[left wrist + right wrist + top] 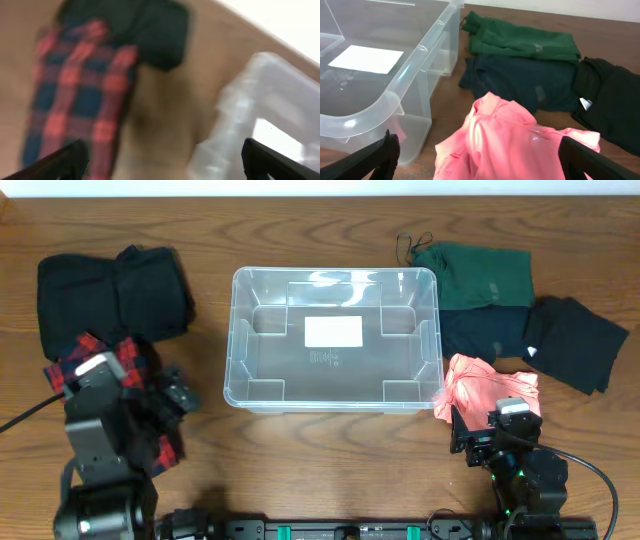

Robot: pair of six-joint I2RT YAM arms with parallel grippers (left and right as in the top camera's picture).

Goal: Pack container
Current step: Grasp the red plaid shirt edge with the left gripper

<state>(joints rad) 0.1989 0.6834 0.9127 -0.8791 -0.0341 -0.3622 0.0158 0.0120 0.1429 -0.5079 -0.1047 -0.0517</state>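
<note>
The clear container (238,330) stands in the middle of the table with a white label (333,331) on its base and nothing in it. It also shows in the right wrist view (395,95) and, blurred, in the left wrist view (235,135). A red and navy plaid garment (135,365) lies to its left under my left arm. My left gripper (160,165) is open and empty above bare wood between the plaid garment (75,100) and the container. My right gripper (480,160) is open over a crumpled pink garment (505,140), seen overhead (490,390).
A black garment (110,295) lies at the back left. A green garment (480,272), a dark navy one (485,332) and a black one (580,345) lie right of the container. The front table edge is close to both arms.
</note>
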